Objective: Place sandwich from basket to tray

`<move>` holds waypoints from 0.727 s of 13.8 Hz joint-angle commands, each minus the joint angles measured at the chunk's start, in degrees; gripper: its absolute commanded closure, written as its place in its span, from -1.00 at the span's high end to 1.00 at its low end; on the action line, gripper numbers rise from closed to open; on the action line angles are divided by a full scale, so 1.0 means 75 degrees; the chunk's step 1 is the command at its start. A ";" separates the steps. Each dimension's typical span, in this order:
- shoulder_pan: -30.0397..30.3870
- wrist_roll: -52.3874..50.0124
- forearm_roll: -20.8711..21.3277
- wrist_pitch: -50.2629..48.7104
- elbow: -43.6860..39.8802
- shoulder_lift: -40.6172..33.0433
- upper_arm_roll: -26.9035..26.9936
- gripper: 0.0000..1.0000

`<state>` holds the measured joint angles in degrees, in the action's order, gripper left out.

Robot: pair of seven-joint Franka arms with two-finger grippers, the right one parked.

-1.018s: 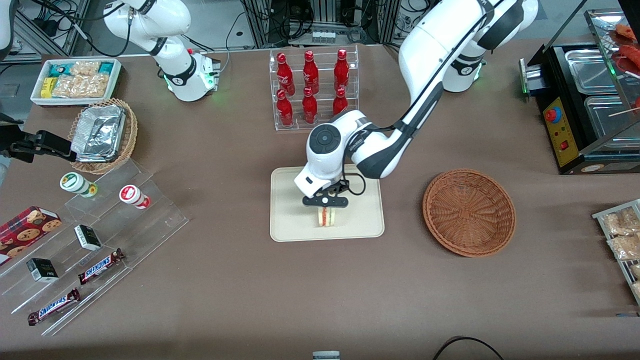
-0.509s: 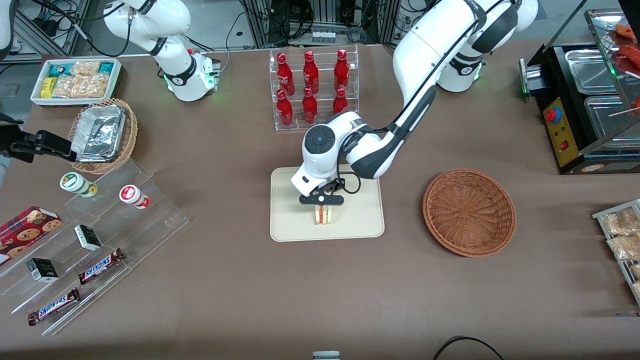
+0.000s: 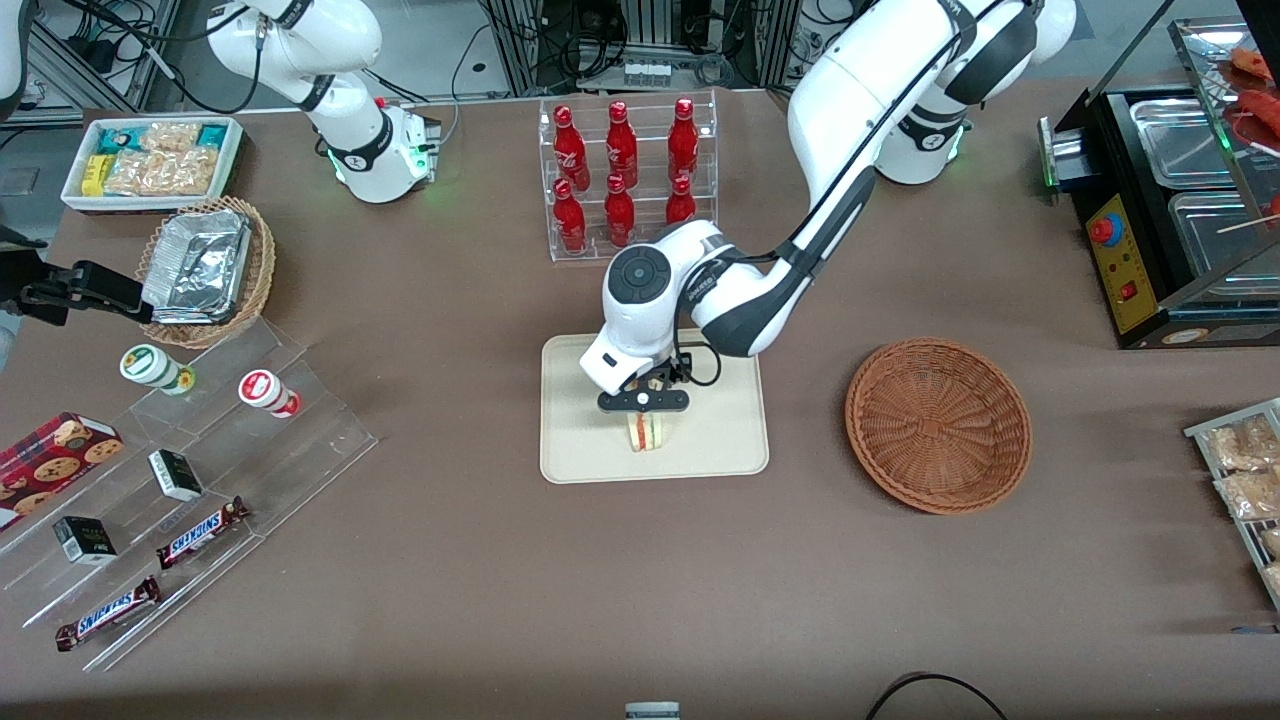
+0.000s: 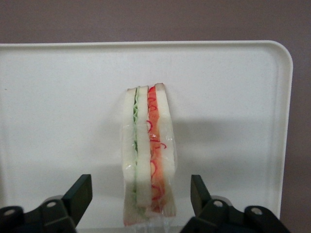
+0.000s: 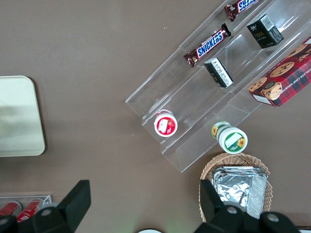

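The sandwich (image 3: 647, 434) stands on its edge on the cream tray (image 3: 585, 440), near the tray's middle. It is a clear-wrapped wedge of white bread with green and red filling (image 4: 148, 155). My left gripper (image 3: 644, 405) hangs straight above it and is open. Its black fingers (image 4: 82, 191) stand on either side of the sandwich, with a gap of bare tray (image 4: 58, 97) showing on each side. The reddish-brown basket (image 3: 938, 425) sits beside the tray toward the working arm's end and holds nothing. The tray's corner (image 5: 17, 116) also shows in the right wrist view.
A clear rack of red bottles (image 3: 625, 180) stands farther from the camera than the tray. A stepped acrylic stand with snacks (image 3: 180, 480), a foil-filled wicker basket (image 3: 205, 270) and a white bin (image 3: 150, 160) lie toward the parked arm's end. A black food warmer (image 3: 1180, 210) stands at the working arm's end.
The gripper and the sandwich have shifted a little toward the parked arm's end over the tray. The gripper opened in the last half second.
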<state>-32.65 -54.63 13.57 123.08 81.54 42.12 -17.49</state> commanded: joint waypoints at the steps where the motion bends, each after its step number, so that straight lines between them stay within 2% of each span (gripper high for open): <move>1: 0.0098 -0.0275 0.0042 -0.0834 0.0073 -0.1007 0.0059 0.99; 8: 0.1725 -0.0335 -0.0414 -0.3095 0.0318 -0.3269 0.0035 0.99; 10: 0.2427 0.0866 -0.0985 -0.3272 0.0704 -0.4006 0.0047 0.99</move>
<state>-18.99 -54.34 10.04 99.40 81.46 18.56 -16.88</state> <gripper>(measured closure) 0.004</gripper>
